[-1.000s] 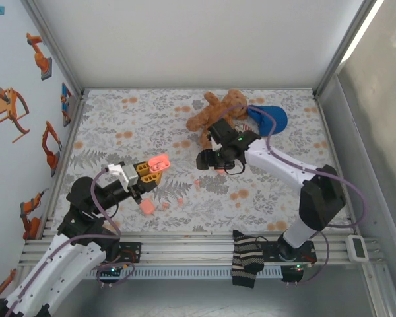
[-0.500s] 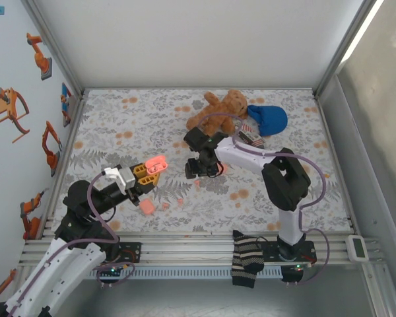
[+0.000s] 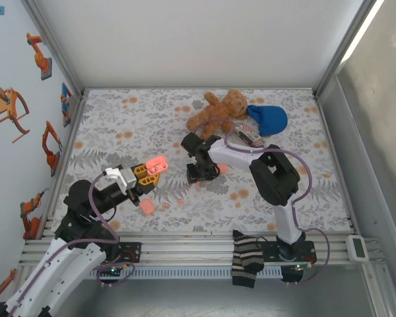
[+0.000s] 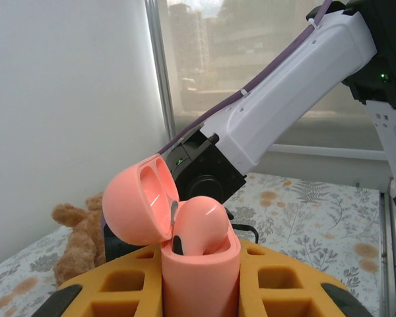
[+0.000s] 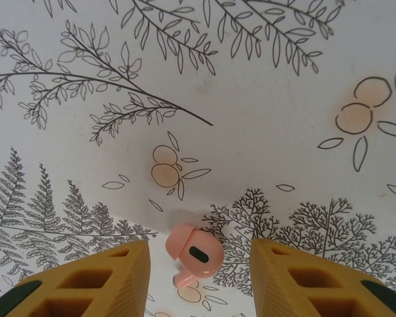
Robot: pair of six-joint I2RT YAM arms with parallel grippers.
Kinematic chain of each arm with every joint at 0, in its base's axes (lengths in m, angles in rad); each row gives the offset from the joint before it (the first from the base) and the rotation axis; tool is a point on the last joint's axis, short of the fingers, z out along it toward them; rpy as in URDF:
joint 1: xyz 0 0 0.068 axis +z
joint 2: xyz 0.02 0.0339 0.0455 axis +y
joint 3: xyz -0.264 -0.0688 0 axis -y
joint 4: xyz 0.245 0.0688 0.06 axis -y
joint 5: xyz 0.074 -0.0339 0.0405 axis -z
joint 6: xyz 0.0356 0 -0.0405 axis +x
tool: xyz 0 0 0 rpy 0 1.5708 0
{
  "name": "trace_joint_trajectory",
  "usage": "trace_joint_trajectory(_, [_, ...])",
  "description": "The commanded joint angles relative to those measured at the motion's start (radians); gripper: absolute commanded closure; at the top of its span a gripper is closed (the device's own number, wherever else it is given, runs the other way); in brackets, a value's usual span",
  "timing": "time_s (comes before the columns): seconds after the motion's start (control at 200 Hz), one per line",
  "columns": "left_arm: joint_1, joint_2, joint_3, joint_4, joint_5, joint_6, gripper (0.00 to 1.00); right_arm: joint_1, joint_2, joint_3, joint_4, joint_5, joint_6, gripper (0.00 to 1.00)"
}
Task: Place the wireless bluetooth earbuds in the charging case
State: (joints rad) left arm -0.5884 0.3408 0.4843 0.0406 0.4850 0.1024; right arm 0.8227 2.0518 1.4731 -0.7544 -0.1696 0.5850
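Note:
My left gripper [image 3: 149,172] is shut on the pink charging case [image 4: 199,277], held upright above the table's left side. Its lid [image 4: 133,198] hangs open to the left, and one pink earbud [image 4: 201,223] sits in the case. In the top view the case [image 3: 157,162] shows at the gripper's tip. My right gripper [image 3: 198,174] points down at the table's middle. Its yellow fingers [image 5: 102,281] stand open on either side of a loose pink earbud [image 5: 195,251] lying on the cloth, with a gap on each side.
A second pink case [image 3: 147,207] and two small pink earbuds [image 3: 164,205] [image 3: 182,201] lie on the cloth near the front left. A teddy bear [image 3: 219,107] and a blue cap [image 3: 270,119] lie at the back. A striped sock [image 3: 246,259] hangs over the front rail.
The right arm has swung left and down over the loose earbud, and its jaws have narrowed around it. The left gripper and the case have hardly moved.

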Motion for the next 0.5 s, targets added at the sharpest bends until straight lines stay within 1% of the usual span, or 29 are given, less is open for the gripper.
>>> trace_joint_trajectory(0.0, [-0.002,0.001,0.021,0.009,-0.007,0.017,1.0,0.009,0.016,0.033,-0.023,-0.009,-0.002,0.59])
trace_joint_trajectory(0.19, [-0.002,0.001,0.023,0.004,-0.01,0.021,1.0,0.009,0.03,0.041,-0.025,-0.013,-0.007,0.63])
trace_joint_trajectory(0.461, [-0.002,0.003,0.023,0.004,-0.012,0.024,1.0,0.015,0.061,0.049,-0.035,-0.011,-0.014,0.66])
trace_joint_trajectory(0.496, [-0.001,0.004,0.024,0.005,-0.012,0.024,1.0,0.016,0.064,0.049,-0.037,-0.01,-0.013,0.68])
